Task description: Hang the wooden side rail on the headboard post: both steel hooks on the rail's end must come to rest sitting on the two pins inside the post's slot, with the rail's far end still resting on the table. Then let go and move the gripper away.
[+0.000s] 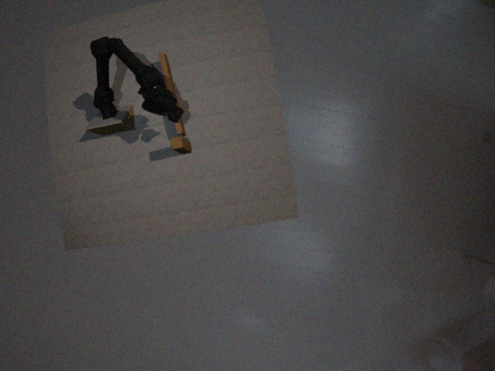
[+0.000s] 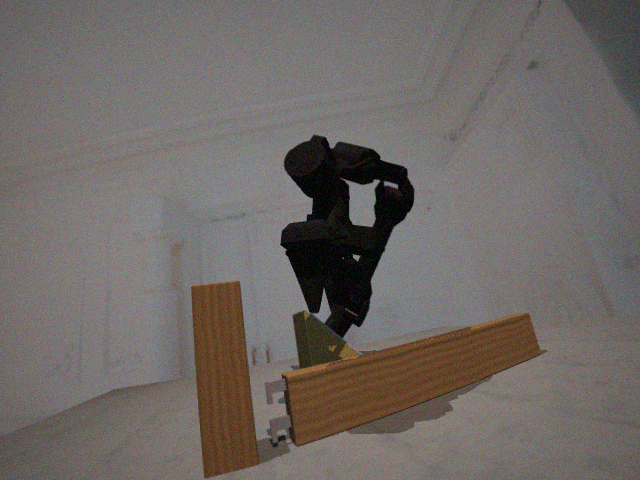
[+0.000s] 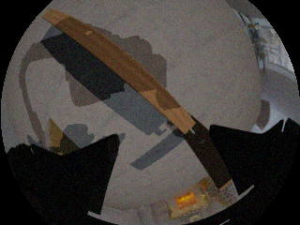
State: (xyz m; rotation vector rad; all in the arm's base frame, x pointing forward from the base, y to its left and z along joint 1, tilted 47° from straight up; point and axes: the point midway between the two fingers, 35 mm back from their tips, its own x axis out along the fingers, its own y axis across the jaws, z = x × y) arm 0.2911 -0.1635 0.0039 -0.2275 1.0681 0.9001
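The wooden side rail [image 1: 168,77] [image 2: 408,372] [image 3: 119,63] stands on its long edge on the table [image 1: 199,192]. Two steel hooks [image 2: 275,391] on its end point at the upright headboard post [image 1: 181,144] [image 2: 222,377], just short of its side. The post's slot and pins are hidden. The rail's far end [image 2: 529,335] rests on the table. My gripper [image 1: 174,114] [image 2: 336,310] [image 3: 167,135] is open and empty. It hangs above the rail near its hooked end, and the rail runs from the upper left toward the gap between my fingers in the wrist view.
An olive-green wedge block [image 1: 114,125] [image 2: 315,343] [image 3: 59,138] sits by the arm's base, behind the rail. The table's edges [image 1: 298,216] drop off to a dark floor.
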